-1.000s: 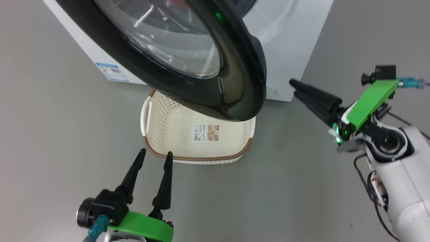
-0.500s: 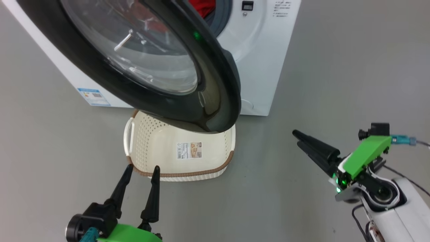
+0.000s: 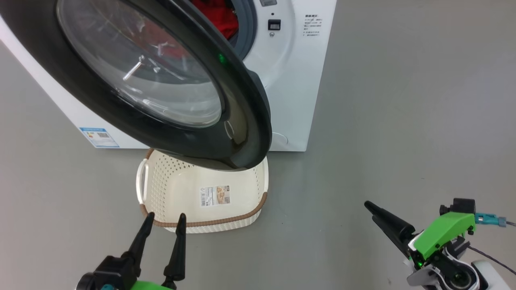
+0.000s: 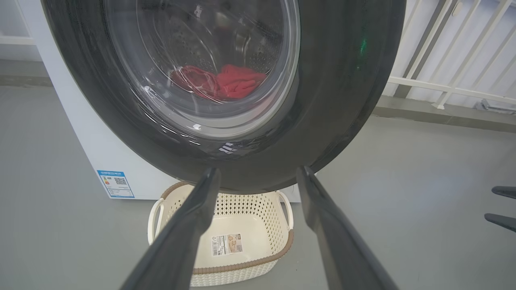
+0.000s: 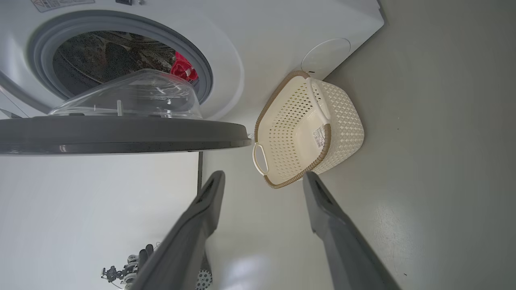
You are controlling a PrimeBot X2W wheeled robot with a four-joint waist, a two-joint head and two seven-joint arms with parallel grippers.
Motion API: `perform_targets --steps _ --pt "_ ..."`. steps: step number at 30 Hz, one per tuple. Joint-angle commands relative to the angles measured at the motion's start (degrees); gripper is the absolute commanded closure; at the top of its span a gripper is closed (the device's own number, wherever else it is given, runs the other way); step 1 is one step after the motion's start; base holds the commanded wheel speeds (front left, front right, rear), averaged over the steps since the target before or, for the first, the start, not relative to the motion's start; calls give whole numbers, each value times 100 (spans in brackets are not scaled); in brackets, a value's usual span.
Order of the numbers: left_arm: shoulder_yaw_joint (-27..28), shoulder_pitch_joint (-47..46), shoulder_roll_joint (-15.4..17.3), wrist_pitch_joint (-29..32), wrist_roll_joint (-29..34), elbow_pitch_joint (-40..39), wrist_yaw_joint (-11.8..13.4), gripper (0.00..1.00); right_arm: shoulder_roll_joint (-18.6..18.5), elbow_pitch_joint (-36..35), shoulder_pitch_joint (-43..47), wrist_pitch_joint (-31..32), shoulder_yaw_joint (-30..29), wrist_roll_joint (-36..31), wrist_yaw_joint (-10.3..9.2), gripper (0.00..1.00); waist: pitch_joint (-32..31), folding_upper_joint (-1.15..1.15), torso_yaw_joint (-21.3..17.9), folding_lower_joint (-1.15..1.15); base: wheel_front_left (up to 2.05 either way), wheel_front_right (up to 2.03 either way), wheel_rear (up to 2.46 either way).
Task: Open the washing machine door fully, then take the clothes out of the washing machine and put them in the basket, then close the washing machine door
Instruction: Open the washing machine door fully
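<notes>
The big white front-loading washing machine (image 3: pixel 290 80) stands on the grey floor (image 3: pixel 403 121) in front of me. Its large round door with the glossy black rim and bulging clear glass window (image 3: pixel 246 133) is unlatched and swung out from the front, roughly square to it, as my right wrist view shows it edge-on. I judge the first step as begun but probably not finished: the door looks to have more swing left, and in my head view its free edge hangs over the far part of the basket. That small cream-white perforated plastic basket with the brown woven-look rim (image 3: pixel 201 222) sits on the floor just in front of the machine, below the door, and holds nothing but the paper label (image 3: pixel 215 195) on its base. The bright red fabric clothes (image 3: pixel 215 18) lie inside the steel drum (image 5: pixel 100 52), behind the grey rubber gasket (image 3: pixel 248 28). No garment is in the basket, so the whole unloading is left to do, and closing the door after it. My left gripper (image 3: pixel 166 216) hovers well above the basket and back from it, its jaws spread wide and empty, touching nothing. My right gripper (image 3: pixel 371 211) hangs well off to the right over bare floor, pointing toward the machine, likewise spread and empty, well apart from the door. I expect the door's rim needs a push wider before I reach into the drum.
</notes>
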Motion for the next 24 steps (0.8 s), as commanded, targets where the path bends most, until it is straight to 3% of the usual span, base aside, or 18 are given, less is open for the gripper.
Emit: perform_targets --steps 1,14,24 --pt "223 5 59 -54 93 -109 -17 0 -92 -128 61 -119 123 -105 23 0 -42 0 -48 0 0 0 0" --pt "308 117 59 -54 112 -50 -46 0 -411 -303 456 -1565 864 -922 23 0 -142 0 -204 0 0 0 0" --pt "302 157 59 -54 135 3 -43 0 -871 -228 428 -3050 1905 -1788 23 0 -225 0 -209 0 0 0 0"
